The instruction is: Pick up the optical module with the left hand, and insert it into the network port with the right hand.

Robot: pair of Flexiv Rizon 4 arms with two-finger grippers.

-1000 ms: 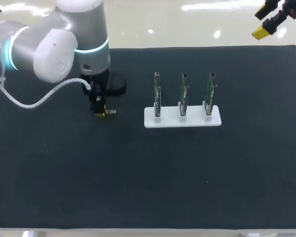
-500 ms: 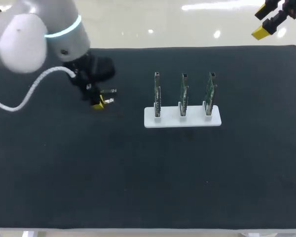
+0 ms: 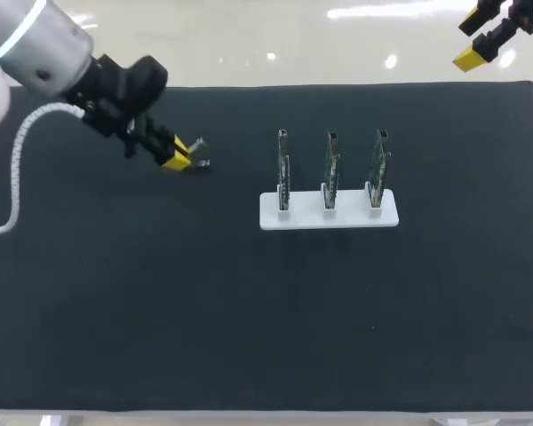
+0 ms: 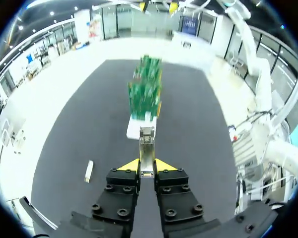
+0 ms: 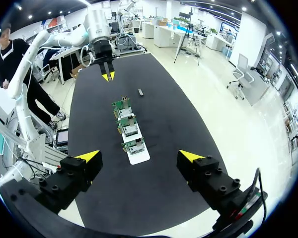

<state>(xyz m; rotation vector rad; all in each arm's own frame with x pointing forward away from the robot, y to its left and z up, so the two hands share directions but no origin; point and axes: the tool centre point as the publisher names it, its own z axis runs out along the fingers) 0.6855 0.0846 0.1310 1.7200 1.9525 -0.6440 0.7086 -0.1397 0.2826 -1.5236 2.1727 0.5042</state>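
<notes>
Swings up and left from a second ago with left gripper [image 3: 179, 153] pinching the optical module [image 4: 147, 148], pickup done, leaving handover to wide-spread right gripper [image 5: 141, 157] and network port [image 3: 329, 169] insertion.

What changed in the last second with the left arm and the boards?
Left claw, shut on the optical module, lifted off the table and tilted from pointing down to pointing at the boards, as its arm swung back left. Nothing newly grabbed or released. White stand, its three boards and the open right claw stayed put.
</notes>
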